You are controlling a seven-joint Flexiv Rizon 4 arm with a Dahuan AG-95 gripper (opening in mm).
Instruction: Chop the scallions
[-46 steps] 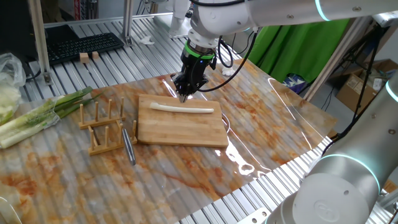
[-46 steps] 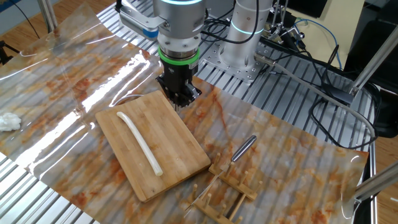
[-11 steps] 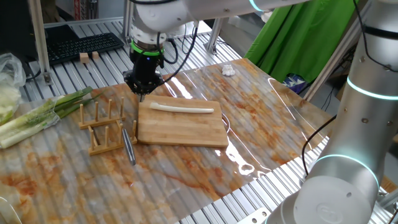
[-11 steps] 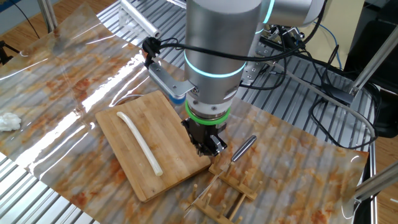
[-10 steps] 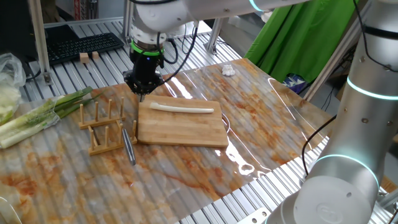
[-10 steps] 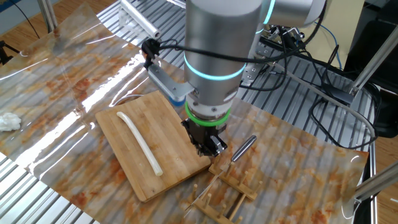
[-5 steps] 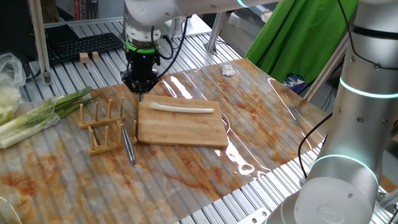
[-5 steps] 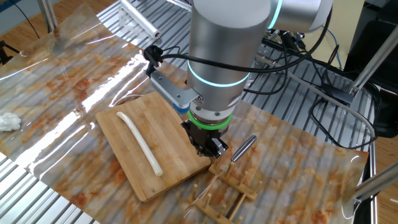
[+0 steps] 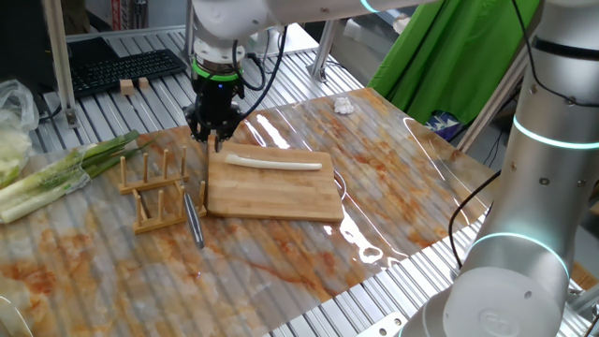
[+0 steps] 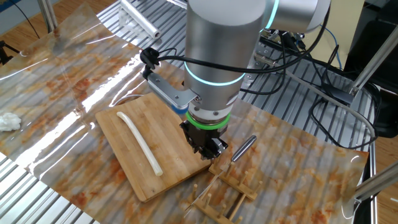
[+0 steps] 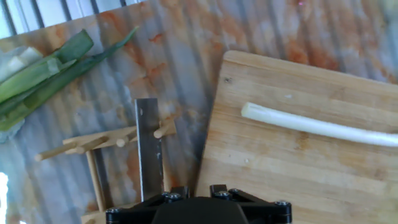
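The scallion (image 9: 276,165) is one slender pale whole stalk lying along the wooden board (image 9: 281,197). It also shows in the other fixed view (image 10: 140,143) and the hand view (image 11: 317,126). My gripper (image 9: 213,140) hangs above the table just off the board's left end, between the board and the wooden rack (image 9: 154,192). Its fingers taper to a point and are slightly open, and it holds nothing. The grey knife (image 9: 194,220) rests on the rack's near side, and in the hand view (image 11: 148,149) it lies left of the fingers. My fingertips show at the bottom edge of the hand view.
A bunch of thick green-and-white leafy stalks (image 9: 65,168) lies at the left, beyond the rack. A crumpled white tissue (image 9: 343,106) lies at the far side of the mat. A keyboard (image 9: 126,67) sits at the back left.
Over several seconds the arm swung from the board's far edge to its left end, by the rack. In the last half second it barely shifted. The scallion and knife have not moved.
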